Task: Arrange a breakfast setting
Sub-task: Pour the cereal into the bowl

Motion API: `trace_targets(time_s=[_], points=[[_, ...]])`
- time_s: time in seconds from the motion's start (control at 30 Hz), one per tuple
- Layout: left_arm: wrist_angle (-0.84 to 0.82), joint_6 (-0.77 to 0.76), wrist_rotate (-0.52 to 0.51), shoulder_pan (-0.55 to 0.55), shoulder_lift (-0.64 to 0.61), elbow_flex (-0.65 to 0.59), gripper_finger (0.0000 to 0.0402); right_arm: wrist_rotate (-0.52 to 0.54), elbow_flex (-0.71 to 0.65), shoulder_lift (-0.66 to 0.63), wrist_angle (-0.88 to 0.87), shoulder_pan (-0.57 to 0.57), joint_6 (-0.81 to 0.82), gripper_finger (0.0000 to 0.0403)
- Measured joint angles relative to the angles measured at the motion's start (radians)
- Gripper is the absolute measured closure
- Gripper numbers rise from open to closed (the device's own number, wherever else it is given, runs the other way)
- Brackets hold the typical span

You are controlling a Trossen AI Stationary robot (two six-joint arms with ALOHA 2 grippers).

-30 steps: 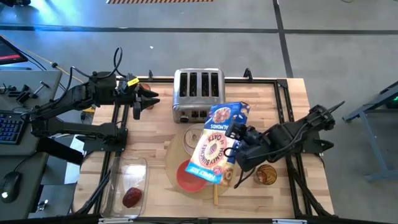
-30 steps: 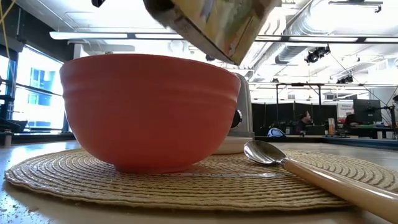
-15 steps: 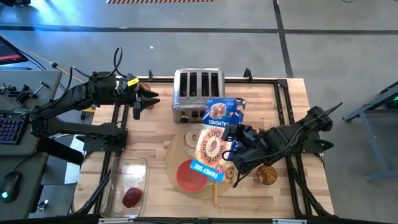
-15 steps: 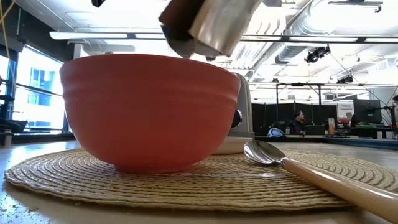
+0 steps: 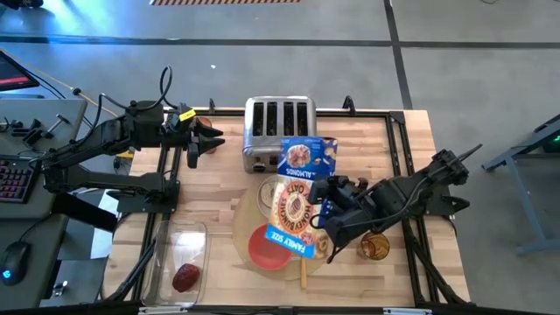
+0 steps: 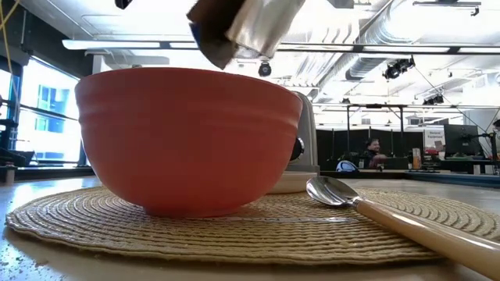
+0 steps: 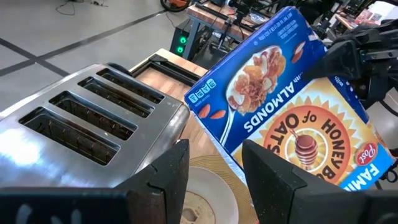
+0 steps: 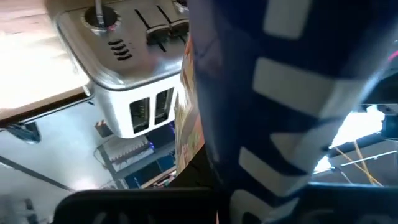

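Note:
My right gripper point(image 5: 327, 208) is shut on a blue and yellow cereal box point(image 5: 302, 194) that slants above the round tan placemat point(image 5: 241, 223). The box's lower end point(image 6: 241, 30) hangs just over the red bowl point(image 5: 264, 248), which stands on the placemat point(image 6: 234, 228). The wooden-handled spoon point(image 6: 344, 197) lies on the placemat right of the bowl. The small white plate point(image 5: 269, 191) carries the toast slice point(image 7: 194, 213). The dark red fruit point(image 5: 185, 277) lies in the clear tub. My left gripper point(image 5: 210, 140) is open and empty at the far left, beside the toaster. My right gripper holds the cereal box at its right-hand side point(image 5: 320, 206), about halfway along its length. The fingers come level from the table's right; the box hides the fingertips. The box is lifted clear and tilted, its "family size" end point(image 5: 291, 243) down over the bowl.
The silver four-slot toaster point(image 5: 278, 131) stands at the far middle, close behind the box. The clear tub point(image 5: 173, 254) lies at the near left. A small round brown thing point(image 5: 374, 246) sits right of the placemat. People sit in the room beyond the table.
My right gripper has shifted a little toward the table's left and turned the cereal box. The box's upper end has swung left toward the toaster, and its lower end is still above the bowl.

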Motion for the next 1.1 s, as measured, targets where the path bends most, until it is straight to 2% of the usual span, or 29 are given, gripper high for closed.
trace_targets(time_s=[0.5,0.83,1.1], points=[[0.000,0.000,0.000,0.000,0.000,0.000,0.0264,0.036,0.000,0.018,0.120,0.000,-0.195,0.0403],[0.000,0.001,-0.004,0.000,0.000,0.000,0.0264,0.044,0.000,0.066,0.120,0.011,-0.197,0.0403],[0.000,0.001,-0.004,0.000,0.000,0.000,0.0264,0.092,0.000,0.072,0.171,0.050,-0.249,0.0403]])
